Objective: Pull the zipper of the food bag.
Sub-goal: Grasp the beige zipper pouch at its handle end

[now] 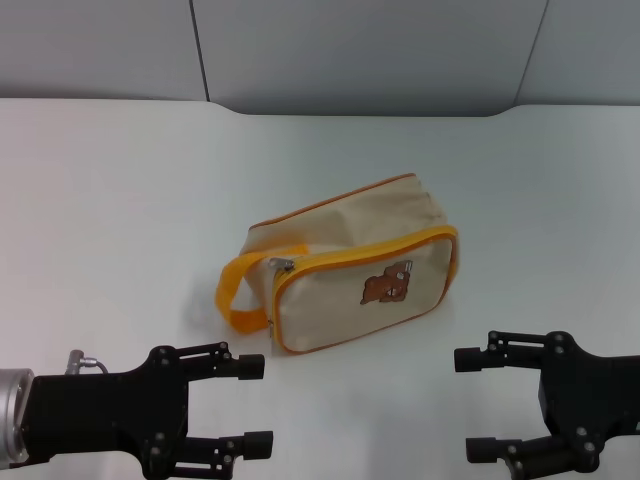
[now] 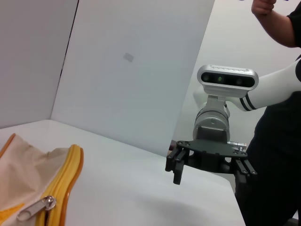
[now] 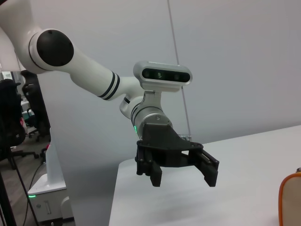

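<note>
The food bag, beige with orange piping and a brown bear picture, lies on the white table at the middle. Its zipper runs around the front panel and looks closed, with the silver pull tab at the upper left corner beside the orange loop handle. The left wrist view shows the pull tab close up. My left gripper is open and empty at the near left, short of the bag. My right gripper is open and empty at the near right.
Grey wall panels stand behind the table's far edge. The left wrist view shows my right gripper and a person in black beyond it. The right wrist view shows my left gripper and an edge of the bag.
</note>
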`<action>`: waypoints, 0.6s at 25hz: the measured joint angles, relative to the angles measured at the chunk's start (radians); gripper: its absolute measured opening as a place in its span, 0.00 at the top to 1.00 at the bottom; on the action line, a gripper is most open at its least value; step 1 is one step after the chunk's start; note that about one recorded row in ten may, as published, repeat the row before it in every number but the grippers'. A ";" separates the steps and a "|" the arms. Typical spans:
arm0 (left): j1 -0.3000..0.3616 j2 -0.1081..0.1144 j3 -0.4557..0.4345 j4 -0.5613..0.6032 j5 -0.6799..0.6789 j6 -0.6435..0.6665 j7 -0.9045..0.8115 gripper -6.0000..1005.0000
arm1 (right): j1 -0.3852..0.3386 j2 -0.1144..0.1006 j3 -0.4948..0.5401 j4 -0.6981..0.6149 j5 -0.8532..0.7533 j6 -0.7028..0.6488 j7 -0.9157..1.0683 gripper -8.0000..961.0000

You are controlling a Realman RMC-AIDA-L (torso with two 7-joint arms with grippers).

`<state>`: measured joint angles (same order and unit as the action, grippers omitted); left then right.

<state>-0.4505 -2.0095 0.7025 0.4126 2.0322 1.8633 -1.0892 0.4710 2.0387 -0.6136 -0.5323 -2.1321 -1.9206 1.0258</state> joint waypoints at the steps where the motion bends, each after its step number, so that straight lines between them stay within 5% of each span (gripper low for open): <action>1: 0.000 0.000 0.000 0.000 0.000 0.000 0.000 0.20 | 0.001 0.000 0.000 0.000 0.000 -0.001 0.000 0.13; 10: -0.002 0.000 -0.007 0.000 0.000 -0.003 0.004 0.24 | 0.002 0.000 0.000 0.000 0.000 -0.002 0.001 0.13; 15: 0.010 -0.005 -0.063 -0.002 0.000 -0.115 0.012 0.26 | 0.004 0.000 0.002 0.000 0.000 -0.002 0.006 0.13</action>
<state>-0.4406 -2.0140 0.6398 0.4109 2.0323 1.7480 -1.0777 0.4749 2.0387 -0.6114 -0.5322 -2.1320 -1.9222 1.0317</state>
